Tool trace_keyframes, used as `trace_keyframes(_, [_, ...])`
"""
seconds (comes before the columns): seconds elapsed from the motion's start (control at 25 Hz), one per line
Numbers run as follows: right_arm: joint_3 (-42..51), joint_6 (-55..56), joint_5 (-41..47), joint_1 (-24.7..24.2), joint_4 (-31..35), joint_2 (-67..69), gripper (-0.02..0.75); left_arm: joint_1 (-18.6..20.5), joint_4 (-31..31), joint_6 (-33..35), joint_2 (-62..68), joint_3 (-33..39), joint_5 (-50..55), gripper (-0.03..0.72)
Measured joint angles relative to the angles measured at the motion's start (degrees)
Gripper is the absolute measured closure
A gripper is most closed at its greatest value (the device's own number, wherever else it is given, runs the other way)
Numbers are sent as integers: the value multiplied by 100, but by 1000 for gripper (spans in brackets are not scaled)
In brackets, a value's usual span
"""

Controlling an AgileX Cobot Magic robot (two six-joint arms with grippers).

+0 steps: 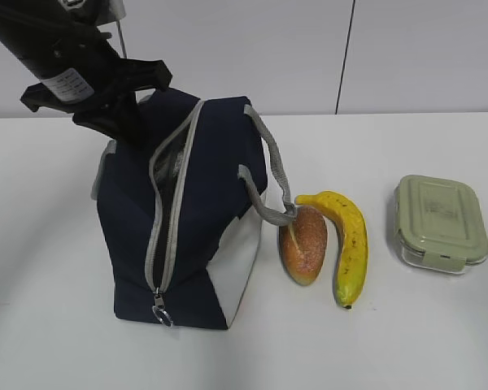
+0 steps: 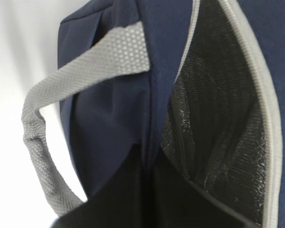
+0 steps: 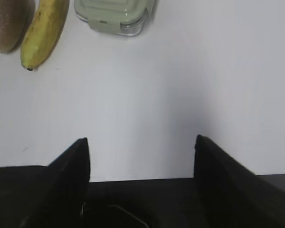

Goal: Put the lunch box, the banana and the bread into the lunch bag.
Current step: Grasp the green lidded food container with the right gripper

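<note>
The navy lunch bag (image 1: 187, 211) stands at left centre with its zipper open, and the foil lining (image 2: 218, 118) shows inside. My left gripper (image 1: 134, 130) is at the bag's far left top edge, shut on the navy fabric (image 2: 149, 175) beside the opening. The bread (image 1: 303, 244) lies right of the bag, with a grey handle (image 1: 272, 183) hanging onto it. The banana (image 1: 350, 244) lies against the bread. The lunch box (image 1: 439, 221) with its green lid sits at the right. My right gripper (image 3: 141, 147) is open and empty over bare table, with the banana (image 3: 45, 31), bread (image 3: 4, 23) and lunch box (image 3: 116, 14) ahead of it.
The white table (image 1: 49, 325) carries everything. The bag's other grey handle (image 2: 38, 133) loops out beside my left gripper. The zipper pull (image 1: 161, 313) hangs at the bag's near bottom end. A white wall stands behind the table.
</note>
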Motion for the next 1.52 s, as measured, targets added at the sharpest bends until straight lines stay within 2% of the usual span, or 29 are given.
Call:
trace_keyframes(0.32, [-22,-60,-1579,0,990,2179,231,0,0,0,0,0,0,691])
trace_keyframes(0.48, [-150,-427,-2028,0,1401,3044,231,0,0,0,0,0,0,691])
trace_keyframes(0.68, [-447,-923,-2176,-140,1870,3786,231,0,0,0,0,0,6,691])
trace_keyframes(0.88, [-664,-1527,-2251,-856,2355,4202,231,0,0,0,0,0,12,691])
trace_keyframes(1.0, [-688,-1936,-2288,-1004,2727,4528,231,0,-6,0,0,0,12,691])
trace_keyframes(1.24, [-1067,-2353,-2353,-1364,3047,5429,231,0,-24,0,0,0,12,691])
trace_keyframes(1.52, [-1958,-3092,-1795,-1953,3764,6619,231,0,-31,0,0,0,12,691])
